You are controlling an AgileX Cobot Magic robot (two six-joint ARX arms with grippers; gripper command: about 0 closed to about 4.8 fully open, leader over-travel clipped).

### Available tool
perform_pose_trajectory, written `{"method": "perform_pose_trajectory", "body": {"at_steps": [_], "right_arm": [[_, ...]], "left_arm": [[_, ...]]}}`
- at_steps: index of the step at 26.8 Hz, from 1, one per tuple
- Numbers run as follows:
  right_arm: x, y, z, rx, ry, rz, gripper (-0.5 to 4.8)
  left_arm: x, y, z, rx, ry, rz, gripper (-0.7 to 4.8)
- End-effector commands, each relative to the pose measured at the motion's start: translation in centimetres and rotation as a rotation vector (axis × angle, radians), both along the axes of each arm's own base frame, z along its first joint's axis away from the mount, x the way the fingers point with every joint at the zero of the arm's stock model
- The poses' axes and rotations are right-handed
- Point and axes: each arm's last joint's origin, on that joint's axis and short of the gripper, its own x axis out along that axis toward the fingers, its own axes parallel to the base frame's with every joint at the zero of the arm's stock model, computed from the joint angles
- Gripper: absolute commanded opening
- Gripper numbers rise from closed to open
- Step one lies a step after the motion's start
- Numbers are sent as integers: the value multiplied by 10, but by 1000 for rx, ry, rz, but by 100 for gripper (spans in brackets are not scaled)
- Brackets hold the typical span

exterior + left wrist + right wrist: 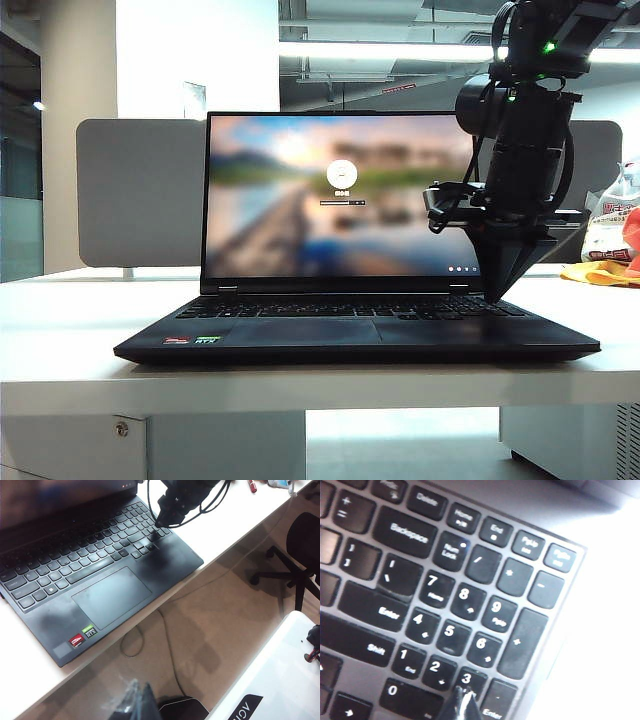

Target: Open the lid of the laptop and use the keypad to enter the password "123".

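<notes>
Right end effector (464, 700) closed, on keypad (450, 625)

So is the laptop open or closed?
Open. The lid stands upright with its screen lit, showing a blurry lake picture, and the keypad is uncovered. The shut right pincer is over the 3 key.

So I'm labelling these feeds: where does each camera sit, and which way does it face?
Exterior: low at the desk's front edge, facing the laptop screen; right arm at right, right pincer on the keys.
Left wrist: high, off to the side, looking down at the keypad and floor; left pincer barely seen.
Right wrist: close above the numpad, shut pincer tip on key 3.
All share the keypad.
</notes>
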Motion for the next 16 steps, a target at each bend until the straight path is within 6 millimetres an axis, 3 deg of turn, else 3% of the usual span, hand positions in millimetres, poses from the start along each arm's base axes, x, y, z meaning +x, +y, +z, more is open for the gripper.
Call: {"method": "perform_pose_trajectory", "body": {"at_steps": [1,16], "right_arm": [[1,-3,2,-3,-10,-7,-6],[3,-2,-17,-1,68,1,-6]], "left_arm": [[-1,0,2,-6,-9,-8,-6],[-1,0,2,-7,-13,-7,-6]]}}
